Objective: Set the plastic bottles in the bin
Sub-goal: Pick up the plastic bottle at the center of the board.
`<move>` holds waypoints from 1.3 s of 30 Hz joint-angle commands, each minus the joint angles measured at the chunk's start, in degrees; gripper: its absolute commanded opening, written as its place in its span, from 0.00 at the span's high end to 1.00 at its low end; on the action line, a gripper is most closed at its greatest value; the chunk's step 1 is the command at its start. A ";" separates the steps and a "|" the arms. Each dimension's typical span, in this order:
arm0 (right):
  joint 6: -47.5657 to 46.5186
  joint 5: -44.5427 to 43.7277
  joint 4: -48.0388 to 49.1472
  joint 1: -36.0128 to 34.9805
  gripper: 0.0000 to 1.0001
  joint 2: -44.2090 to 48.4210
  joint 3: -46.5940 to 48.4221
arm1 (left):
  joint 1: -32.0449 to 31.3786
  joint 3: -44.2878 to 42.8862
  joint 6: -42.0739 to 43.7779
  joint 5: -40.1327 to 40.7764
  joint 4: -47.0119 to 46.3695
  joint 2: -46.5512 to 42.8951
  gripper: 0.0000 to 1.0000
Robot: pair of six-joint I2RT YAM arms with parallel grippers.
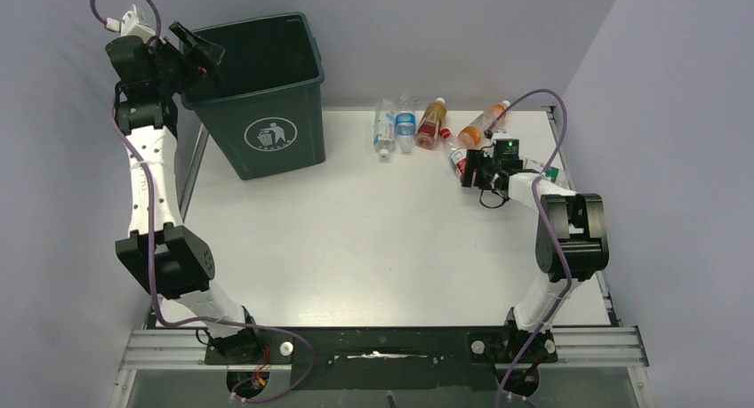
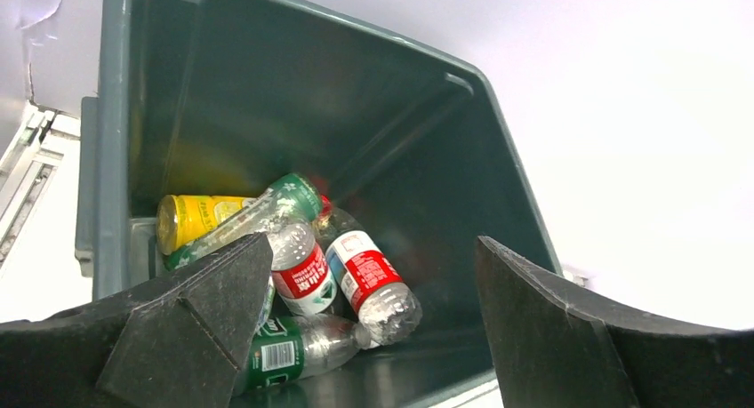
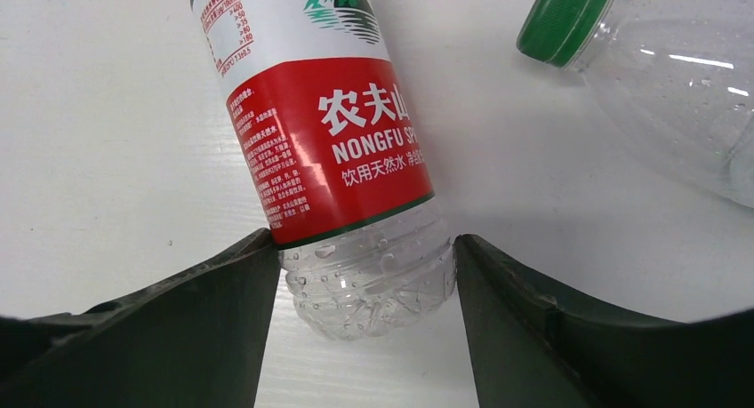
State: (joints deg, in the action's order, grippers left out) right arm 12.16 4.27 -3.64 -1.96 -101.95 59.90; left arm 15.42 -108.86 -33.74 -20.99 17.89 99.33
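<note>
Hovering left gripper (image 1: 203, 45) agape over bin (image 1: 271, 115), upper left. Straddling bottle's (image 3: 329, 132) round end with right gripper (image 3: 364, 244), clamp unclear: may squirt free.

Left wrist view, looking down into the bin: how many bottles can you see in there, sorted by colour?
Yellow bottle: 1
Green-label bottles: 2
Red-label bottles: 2
Total: 5 in view inside the bin; more may lie hidden underneath.
</note>
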 commanded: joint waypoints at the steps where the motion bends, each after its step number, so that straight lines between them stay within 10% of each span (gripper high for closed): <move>1: -0.37 2.11 3.72 -0.71 0.35 0.55 0.70 | -2.10 2.88 1.64 0.97 -0.81 -7.25 0.16; 39: 11.38 3.47 -2.69 -15.38 0.55 31.49 -17.93 | -34.73 28.70 1.60 6.82 -0.61 -22.82 0.15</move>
State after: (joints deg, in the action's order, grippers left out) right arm 21.63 6.33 -7.86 -16.64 -73.84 41.95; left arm -18.06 -80.27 -31.38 -14.94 20.21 78.24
